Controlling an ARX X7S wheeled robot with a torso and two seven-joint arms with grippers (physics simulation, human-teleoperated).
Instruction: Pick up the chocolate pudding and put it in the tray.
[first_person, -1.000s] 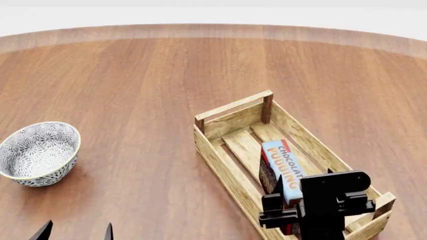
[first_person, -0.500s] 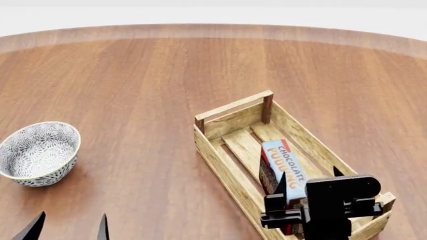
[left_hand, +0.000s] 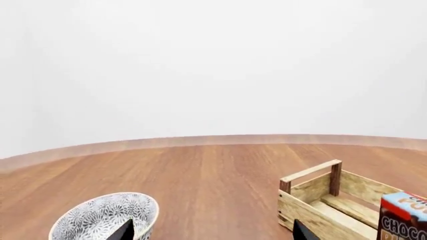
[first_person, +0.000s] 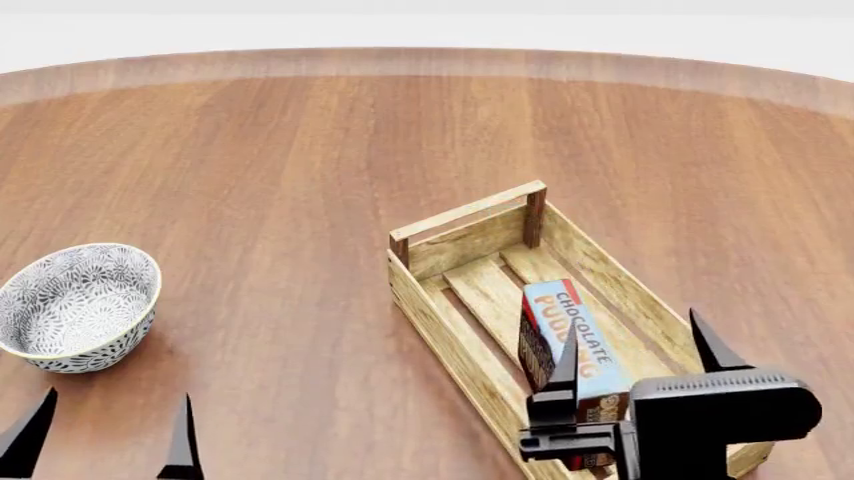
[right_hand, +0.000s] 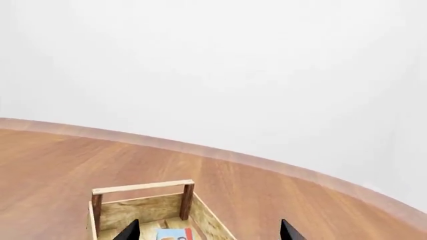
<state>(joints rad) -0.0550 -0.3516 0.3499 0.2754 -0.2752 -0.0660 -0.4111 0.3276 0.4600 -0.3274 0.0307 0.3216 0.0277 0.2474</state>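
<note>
The chocolate pudding (first_person: 571, 338), a light-blue carton with orange lettering and dark sides, stands on its edge inside the light-wood slatted tray (first_person: 461, 222), leaning along its length. It also shows in the left wrist view (left_hand: 403, 219) and in the right wrist view (right_hand: 175, 234). My right gripper (first_person: 637, 353) is open above the tray's near end, its two fingertips apart on either side of the carton and clear of it. My left gripper (first_person: 104, 432) is open and empty at the front left, near the bowl.
A round patterned grey-white bowl (first_person: 76, 305) sits at the left on the brown wooden table (first_person: 267, 170). The table's curved far edge runs across the back. The tray (right_hand: 141, 205) lies at an angle right of centre.
My right gripper has risen and drawn back off the pudding, its fingers now spread above it. My left gripper has risen further into view. The pudding stays in the tray.
</note>
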